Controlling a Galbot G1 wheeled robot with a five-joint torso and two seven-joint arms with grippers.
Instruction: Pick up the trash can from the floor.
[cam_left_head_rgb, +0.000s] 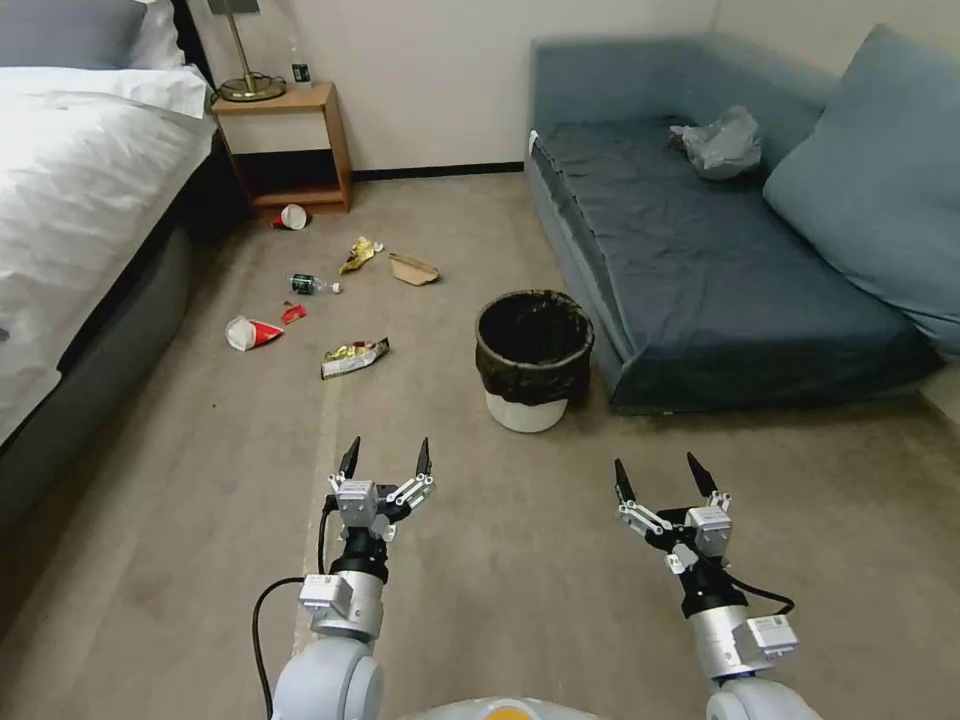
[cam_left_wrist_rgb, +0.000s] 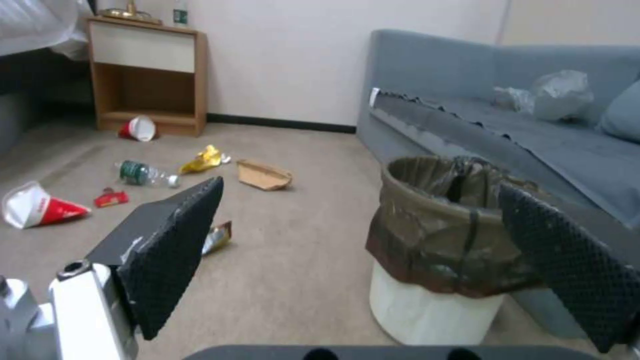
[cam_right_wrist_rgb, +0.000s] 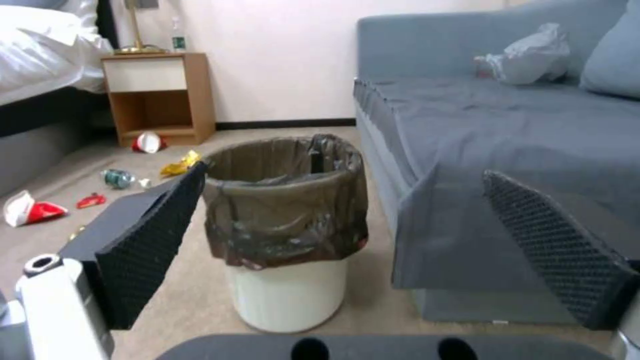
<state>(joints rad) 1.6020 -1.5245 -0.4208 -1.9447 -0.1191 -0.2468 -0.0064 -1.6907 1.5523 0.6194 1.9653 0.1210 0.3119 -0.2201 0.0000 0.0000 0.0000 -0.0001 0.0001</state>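
1. My left gripper (cam_left_head_rgb: 386, 455) and right gripper (cam_left_head_rgb: 660, 470) hang side by side above the beige-brown short-pile carpet floor (cam_left_head_rgb: 520, 560), each with its black-tipped fingers spread wide and holding nothing.

2. The small round white plastic trash can with a black bag liner folded over its rim (cam_left_head_rgb: 533, 358) stands upright on the floor ahead of me, farther off than both grippers and roughly between their lines, apart from each.

3. It sits just beside the near left corner of the grey-blue fabric sofa (cam_left_head_rgb: 720, 260), which I judge leaves its left and near sides the freest to approach.

4. Both wrists point toward the trash can, so the lined rim faces my open fingers; the bag's folded edge looks loose and may slip under a pinch.

5. Scattered litter lies far left on the floor: a red-and-white paper cup (cam_left_head_rgb: 250, 332), a green plastic bottle (cam_left_head_rgb: 312, 285), a shiny gold snack wrapper (cam_left_head_rgb: 354, 357) and a flattened brown cardboard tray (cam_left_head_rgb: 413, 269), all well apart from the trash can.

6. A crumpled grey plastic bag (cam_left_head_rgb: 722, 143) rests on the sofa seat, far right.

7. I judge the pick-up not yet begun: no finger touches the trash can.
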